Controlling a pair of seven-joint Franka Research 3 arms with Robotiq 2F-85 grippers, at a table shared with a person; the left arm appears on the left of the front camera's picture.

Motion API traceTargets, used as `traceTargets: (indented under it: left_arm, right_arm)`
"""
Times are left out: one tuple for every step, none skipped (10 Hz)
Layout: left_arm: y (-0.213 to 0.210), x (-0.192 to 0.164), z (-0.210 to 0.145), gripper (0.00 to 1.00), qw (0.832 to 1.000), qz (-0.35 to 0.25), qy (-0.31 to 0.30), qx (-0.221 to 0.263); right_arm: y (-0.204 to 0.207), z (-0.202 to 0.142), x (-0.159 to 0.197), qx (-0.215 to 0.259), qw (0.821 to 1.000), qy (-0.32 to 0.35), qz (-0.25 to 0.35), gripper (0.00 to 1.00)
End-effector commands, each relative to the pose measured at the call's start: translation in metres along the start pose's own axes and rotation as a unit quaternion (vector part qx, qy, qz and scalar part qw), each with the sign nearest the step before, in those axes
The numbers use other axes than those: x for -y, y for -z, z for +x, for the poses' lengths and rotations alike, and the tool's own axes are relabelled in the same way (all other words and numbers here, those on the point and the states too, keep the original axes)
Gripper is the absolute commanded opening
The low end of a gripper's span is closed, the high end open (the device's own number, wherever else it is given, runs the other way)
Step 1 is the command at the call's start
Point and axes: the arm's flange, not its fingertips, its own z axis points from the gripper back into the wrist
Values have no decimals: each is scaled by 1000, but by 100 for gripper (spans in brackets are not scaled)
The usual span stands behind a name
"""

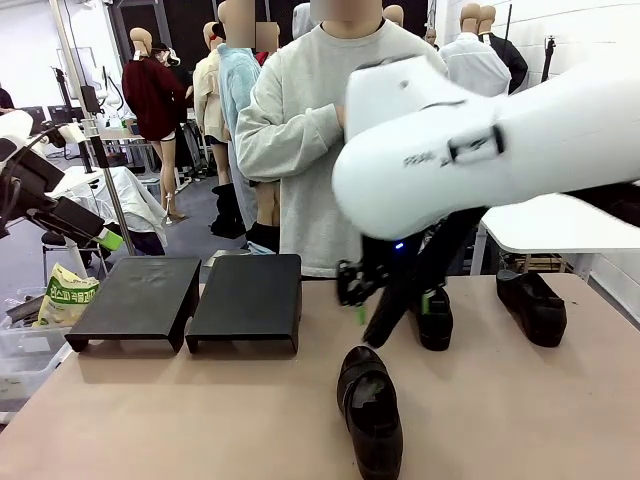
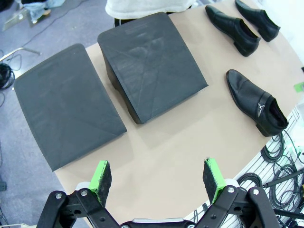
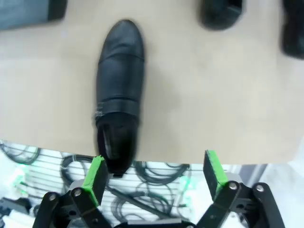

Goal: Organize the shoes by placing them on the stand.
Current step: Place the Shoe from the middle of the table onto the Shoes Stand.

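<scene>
Three black glossy shoes lie on the tan table to the right of the stand. The nearest shoe [image 1: 370, 408] [image 2: 256, 107] [image 3: 118, 95] points away from me, its heel at the table's front edge. Two more shoes [image 1: 434, 318] [image 1: 532, 305] lie farther back on the right. The stand is two matte black risers [image 1: 135, 300] [image 1: 247, 300] side by side at the left, with nothing on them. My right gripper [image 1: 392, 310] [image 3: 154, 173] hangs open above the near shoe and holds nothing. My left gripper [image 2: 159, 178] is open and held high, looking down on both risers [image 2: 66, 121] [image 2: 152, 71].
A person in a grey sweatshirt [image 1: 300, 130] stands at the far side behind the risers. My bulky right arm [image 1: 480, 150] crosses the middle of the front view. Cables [image 3: 156, 173] lie on the floor below the table's front edge. Bare tabletop [image 1: 200, 410] lies in front of the risers.
</scene>
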Motion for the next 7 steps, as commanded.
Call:
traceTargets:
  left_arm:
    - [-1,-2,0,100,1000,-5,1,1]
    - [-1,-2,0,100,1000,-5,1,1]
    - [-1,-2,0,100,1000,-5,1,1]
    - [-1,-2,0,100,1000,-5,1,1]
    - [-1,-2,0,100,1000,-5,1,1]
    - [-1,-2,0,100,1000,-5,1,1]
    - [-1,-2,0,100,1000,-5,1,1]
  right_arm:
    - [24,10,65,-42,999,10,4,100]
    - [32,5,105,-79,997,14,5,100]
    - [38,-5,137,-98,994,43,18,100]
    - [43,-19,164,-103,994,38,27,100]
    - [45,-32,185,-114,991,47,51,100]
    - [49,-44,200,-115,989,55,71,100]
    - [52,-53,207,-113,989,66,72,100]
